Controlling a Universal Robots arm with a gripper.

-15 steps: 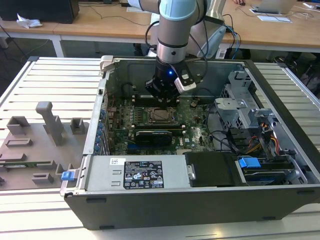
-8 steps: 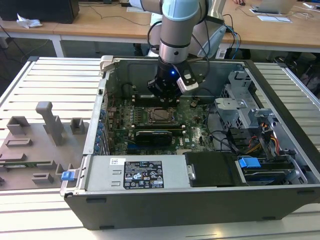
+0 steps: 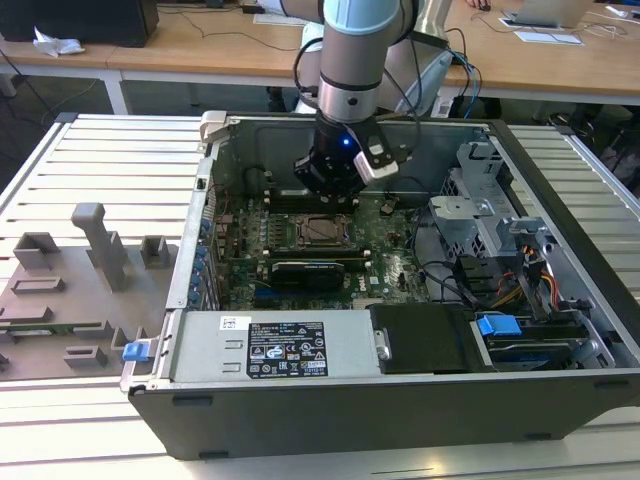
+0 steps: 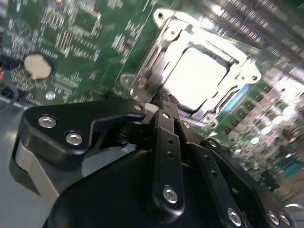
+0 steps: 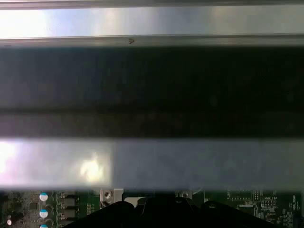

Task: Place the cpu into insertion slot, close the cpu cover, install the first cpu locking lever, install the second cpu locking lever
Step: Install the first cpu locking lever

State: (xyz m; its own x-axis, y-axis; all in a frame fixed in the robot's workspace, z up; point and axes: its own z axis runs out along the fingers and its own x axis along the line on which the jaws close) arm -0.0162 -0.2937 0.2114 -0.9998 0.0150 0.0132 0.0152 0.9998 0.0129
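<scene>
In the exterior view the arm (image 3: 352, 60) reaches down into an open computer case (image 3: 400, 400) lying on a slatted tabletop (image 3: 90, 160), and the end effector (image 3: 335, 183) hangs just above the green motherboard (image 3: 395, 265), close to the 12 o'clock edge of the socket. The cpu (image 3: 323, 229) sits in the insertion slot (image 3: 300, 243), its grey top framed by the cover (image 3: 343, 221), which lies flat around it. At 6 o'clock from the socket a long black card (image 3: 310, 272) lies across the board, and at the case's near edge are the power supply (image 3: 270, 345) and a blue tab (image 3: 498, 325); grey fixtures (image 3: 95, 245) stand on the tabletop toward 9 o'clock from the case. The second wrist view gives the close look that the exterior view cannot: the cpu (image 4: 197, 76) shines bright inside the cover (image 4: 164, 28), whose frame rests down over the chip's edges, and the end effector (image 4: 159, 107) has its black fingers (image 4: 164, 118) drawn narrow together, the tips right at the socket's edge by a thin metal lever (image 4: 142, 83); whether they pinch the lever I cannot tell. A round coin cell (image 4: 37, 65) sits on the board well apart from the socket. The first wrist view looks across the case instead, with a metal case wall (image 5: 152, 164) and a strip of motherboard (image 5: 52, 204) below it.
</scene>
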